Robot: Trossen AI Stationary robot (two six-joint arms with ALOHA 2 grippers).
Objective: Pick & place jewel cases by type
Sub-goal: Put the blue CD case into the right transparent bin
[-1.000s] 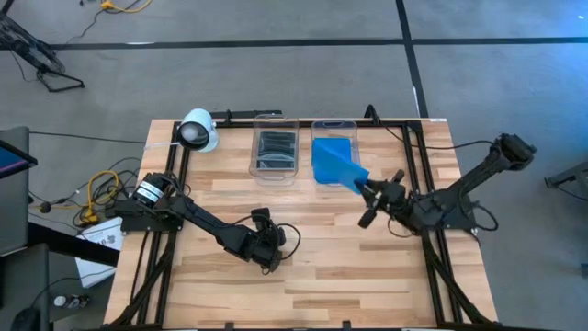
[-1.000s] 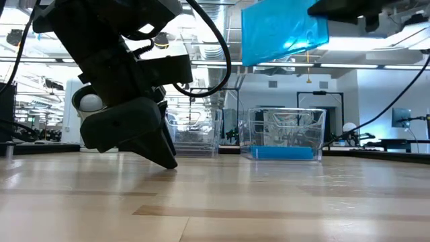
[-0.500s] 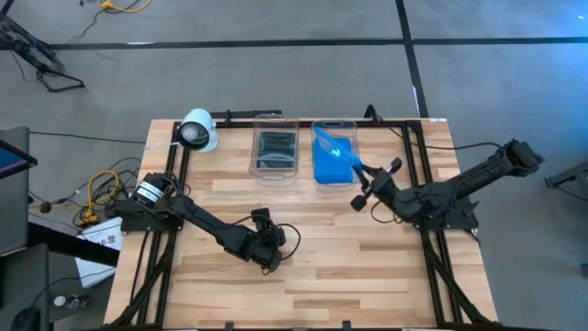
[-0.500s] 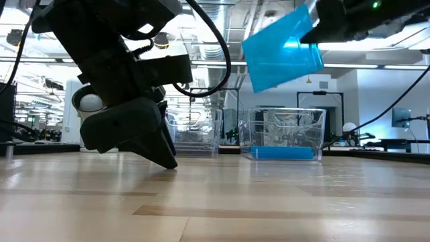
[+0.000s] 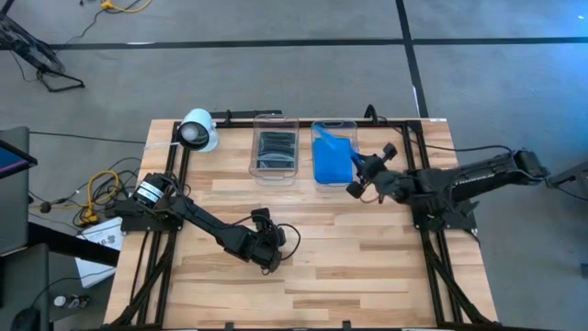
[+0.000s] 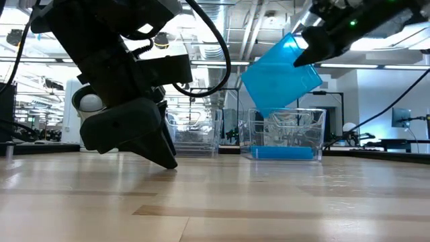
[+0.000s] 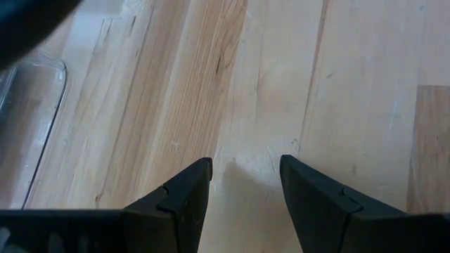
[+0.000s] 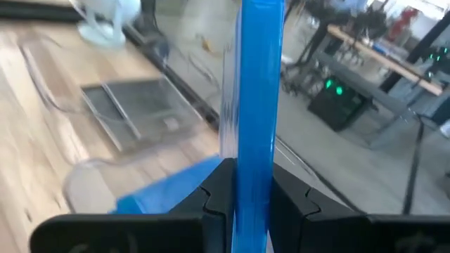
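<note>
Right tub (image 5: 333,129): clear, at the far edge of the table (image 5: 322,267); blue jewel cases (image 6: 281,153) lie flat on its floor.
Left tub (image 5: 276,154): clear, just beside the right tub; it holds dark jewel cases (image 5: 276,150).
Right pincer (image 5: 358,165): closed tight on a translucent blue jewel case (image 6: 279,72), held tilted in the air over the right tub.
Left pincer (image 7: 241,179): fingers apart and empty, tips down at the bare wood near the middle of the table, well apart from both tubs.
Hard to make out: how many cases lie in each tub; the low view shows the left tub only partly, behind the left arm.
Views differ: the right wrist view shows the held case edge-on between its fingers (image 8: 218,190); the low view shows its broad face; the high view shows it over the tub.
Also there: a white round device (image 5: 197,131) at the table's far left corner.
</note>
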